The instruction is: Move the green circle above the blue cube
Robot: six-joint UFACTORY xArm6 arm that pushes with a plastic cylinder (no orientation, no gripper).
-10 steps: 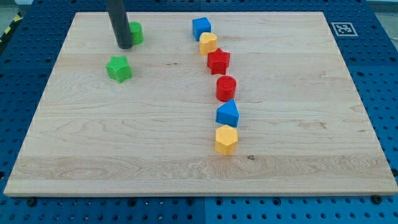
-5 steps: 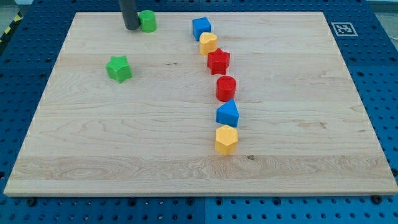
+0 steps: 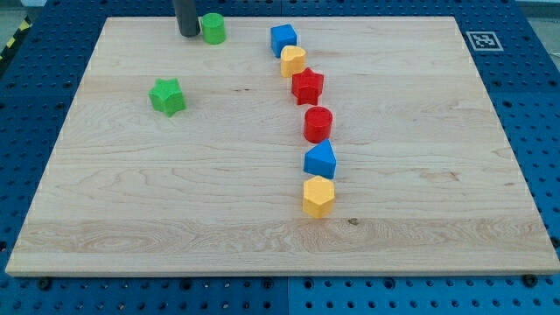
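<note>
Two green blocks, star (image 3: 166,96) toward left edge and circle (image 3: 213,28) at top edge touching my tip (image 3: 189,33), holding nothing; then two blue, cube (image 3: 283,39) uppermost, two yellow, two red.

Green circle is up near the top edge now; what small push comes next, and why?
Probably keep nudging it toward the view's right. My tip sits just left of the green circle, and the blue cube lies farther right, slightly lower. A short rightward push along the top edge closes that gap toward the spot above the cube.
</note>
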